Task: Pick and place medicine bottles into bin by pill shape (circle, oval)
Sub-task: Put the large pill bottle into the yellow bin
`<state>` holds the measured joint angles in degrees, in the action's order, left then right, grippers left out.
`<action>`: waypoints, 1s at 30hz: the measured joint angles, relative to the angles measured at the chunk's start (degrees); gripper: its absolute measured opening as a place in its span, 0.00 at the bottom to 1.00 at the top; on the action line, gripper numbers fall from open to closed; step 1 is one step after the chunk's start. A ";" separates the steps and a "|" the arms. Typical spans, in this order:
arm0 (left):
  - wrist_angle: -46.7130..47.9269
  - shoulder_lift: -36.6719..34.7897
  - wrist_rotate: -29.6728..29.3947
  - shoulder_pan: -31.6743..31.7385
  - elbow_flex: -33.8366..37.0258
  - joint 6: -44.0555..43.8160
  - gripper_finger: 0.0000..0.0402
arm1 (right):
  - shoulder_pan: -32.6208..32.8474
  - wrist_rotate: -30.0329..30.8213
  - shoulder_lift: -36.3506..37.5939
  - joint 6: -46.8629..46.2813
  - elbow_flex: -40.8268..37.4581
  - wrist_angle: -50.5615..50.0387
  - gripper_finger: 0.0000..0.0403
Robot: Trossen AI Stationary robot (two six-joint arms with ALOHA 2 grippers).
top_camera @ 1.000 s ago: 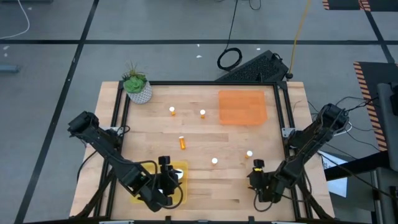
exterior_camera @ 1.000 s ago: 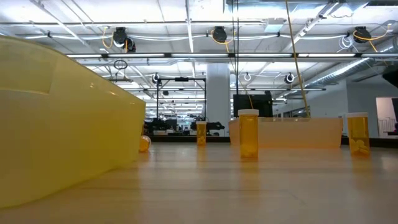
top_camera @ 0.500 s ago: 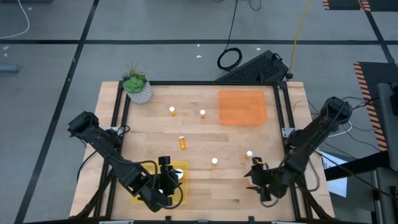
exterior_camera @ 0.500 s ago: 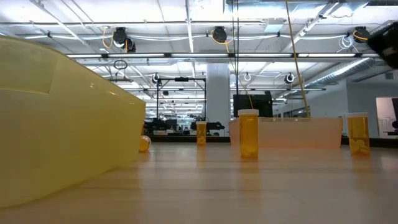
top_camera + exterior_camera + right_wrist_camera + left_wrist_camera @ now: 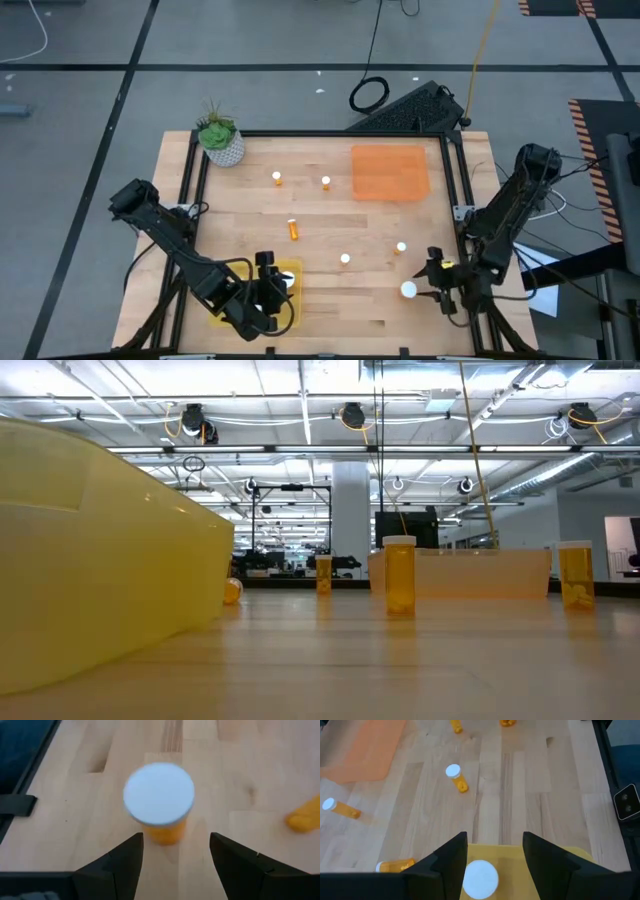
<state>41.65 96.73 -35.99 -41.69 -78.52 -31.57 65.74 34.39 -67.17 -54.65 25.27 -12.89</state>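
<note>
My right gripper (image 5: 428, 284) (image 5: 176, 842) stands open near the table's front right. A medicine bottle (image 5: 408, 290) (image 5: 159, 795) with a white cap stands upright on the table just ahead of its fingertips, untouched. My left gripper (image 5: 268, 285) (image 5: 495, 865) is open over the yellow bin (image 5: 292, 305) (image 5: 570, 857); a white-capped bottle (image 5: 480, 879) sits in the bin between its fingers, touching neither as far as I can see. Several more bottles stand on the wood (image 5: 277, 178) (image 5: 326, 182) (image 5: 345, 259) (image 5: 401, 247). One bottle (image 5: 293, 228) lies on its side. The orange bin (image 5: 390, 172) lies at the far right.
A white pot with a green plant (image 5: 222, 142) stands at the far left corner. A black metal frame (image 5: 455, 190) runs around the table's edge. In the low view the yellow bin's wall (image 5: 100, 560) fills the left, and the orange bin (image 5: 480, 572) sits behind two upright bottles.
My right gripper has gone toward the table's right edge, uncovering the white-capped bottle that now stands free ahead of its fingers.
</note>
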 joint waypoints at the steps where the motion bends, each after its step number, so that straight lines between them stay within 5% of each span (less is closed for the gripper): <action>1: 0.00 0.00 -0.02 0.06 0.01 0.00 0.49 | -0.12 -0.02 0.02 0.12 -1.82 3.23 0.55; 11: -1.03 0.00 0.00 0.37 0.02 0.90 0.49 | -0.53 -1.44 -2.11 6.90 -14.01 27.66 0.54; 30: -2.53 0.00 0.02 0.37 0.02 2.84 0.49 | -3.17 0.66 -21.64 17.27 -14.48 51.74 0.47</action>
<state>39.12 96.73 -35.97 -41.32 -78.50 -28.73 62.57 35.05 -88.81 -37.38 10.79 38.85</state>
